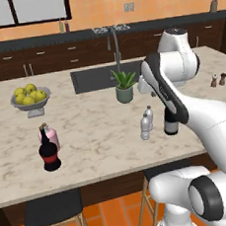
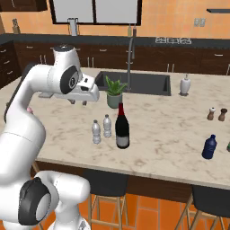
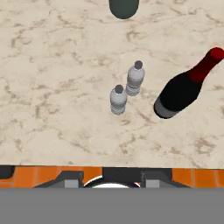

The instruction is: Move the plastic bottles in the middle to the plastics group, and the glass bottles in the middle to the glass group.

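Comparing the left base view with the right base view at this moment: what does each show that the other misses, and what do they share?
Left base view alone: the bowl of lemons and, near the counter's left front, the squat dark red-labelled bottle with the pink bottle behind it.

Right base view alone: the blue bottle and the wine bottle's red neck.

Both: the two clear water bottles, the potted plant, the sink, and the salt and pepper shakers.
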Available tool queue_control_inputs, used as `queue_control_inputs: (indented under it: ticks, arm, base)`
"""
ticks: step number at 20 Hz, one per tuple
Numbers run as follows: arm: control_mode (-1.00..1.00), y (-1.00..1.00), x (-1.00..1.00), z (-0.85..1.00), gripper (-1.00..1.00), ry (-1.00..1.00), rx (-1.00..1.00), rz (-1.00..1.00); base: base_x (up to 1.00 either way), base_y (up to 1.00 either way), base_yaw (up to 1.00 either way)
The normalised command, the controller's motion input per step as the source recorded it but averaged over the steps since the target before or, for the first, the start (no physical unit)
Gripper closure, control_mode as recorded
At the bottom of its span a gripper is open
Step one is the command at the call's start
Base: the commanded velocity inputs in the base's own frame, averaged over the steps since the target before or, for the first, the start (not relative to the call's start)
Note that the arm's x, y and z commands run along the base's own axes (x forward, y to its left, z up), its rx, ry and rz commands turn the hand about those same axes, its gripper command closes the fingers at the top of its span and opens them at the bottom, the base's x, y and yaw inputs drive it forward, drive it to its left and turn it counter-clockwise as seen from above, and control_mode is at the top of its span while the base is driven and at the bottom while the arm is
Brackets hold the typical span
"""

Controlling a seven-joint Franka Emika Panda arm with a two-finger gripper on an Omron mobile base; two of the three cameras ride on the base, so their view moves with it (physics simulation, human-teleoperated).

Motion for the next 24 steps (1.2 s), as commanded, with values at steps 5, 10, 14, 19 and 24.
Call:
queue_control_inputs:
  ticks: [5, 10, 14, 19, 24]
  arm:
    - [-1.00, 0.04, -0.04, -0.27, -1.00, 0.04, -0.04, 0.00]
    - [-1.00, -0.74, 0.00, -0.33, -1.00, 0.03, -0.02, 0.00]
    - [-1.00, -0.89, 0.00, -0.04, -1.00, -0.02, 0.03, 0.00]
    - [-1.00, -0.73, 0.28, 0.02, -1.00, -0.04, 0.03, 0.02]
    - [-1.00, -0.51, 0.45, 0.12, -1.00, -0.04, 0.00, 0.04]
  base:
    - [0.00, 0.00, 0.00]
    - [0.00, 0.00, 0.00]
    - [0.00, 0.00, 0.00]
    - [0.00, 0.00, 0.00]
    - [0.00, 0.00, 0.00]
